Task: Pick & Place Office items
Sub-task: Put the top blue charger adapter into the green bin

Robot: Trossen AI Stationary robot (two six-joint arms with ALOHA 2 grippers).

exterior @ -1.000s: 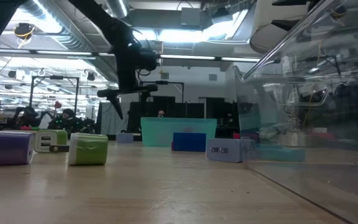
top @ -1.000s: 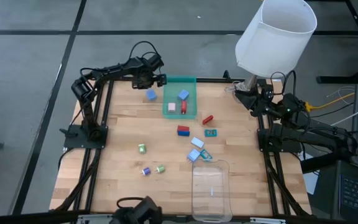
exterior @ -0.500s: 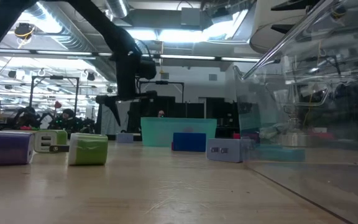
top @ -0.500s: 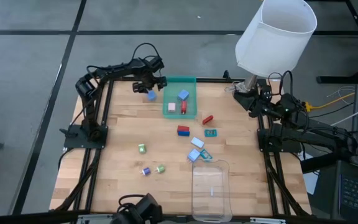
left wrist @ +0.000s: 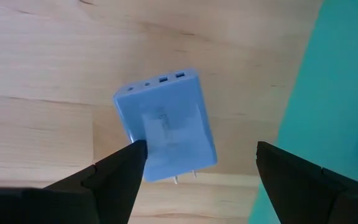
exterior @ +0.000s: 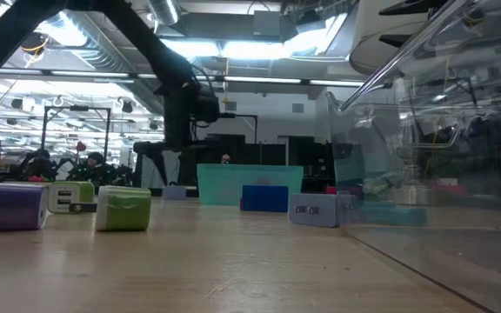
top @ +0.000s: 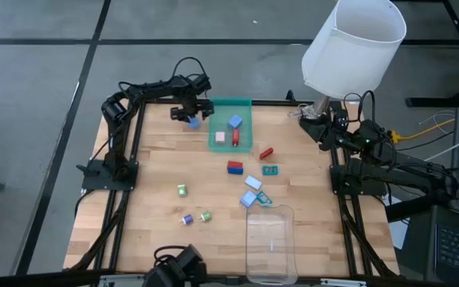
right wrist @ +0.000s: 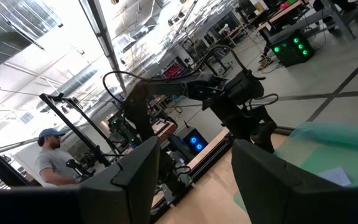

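Left wrist view: blue charger (left wrist: 166,127) beside green tray (left wrist: 340,93)

Past my right claw: big open workshop w/ exposed ducts and pipes under the ceiling (right wrist: 55,37), long strip lights (exterior: 259,80) glowing bright. Grey floor (top: 38,88) round my wooden table (top: 158,159), dark seams across it. Person in a blue cap (right wrist: 53,155) stands far off by black frames. Green LEDs (right wrist: 294,46) beyond.
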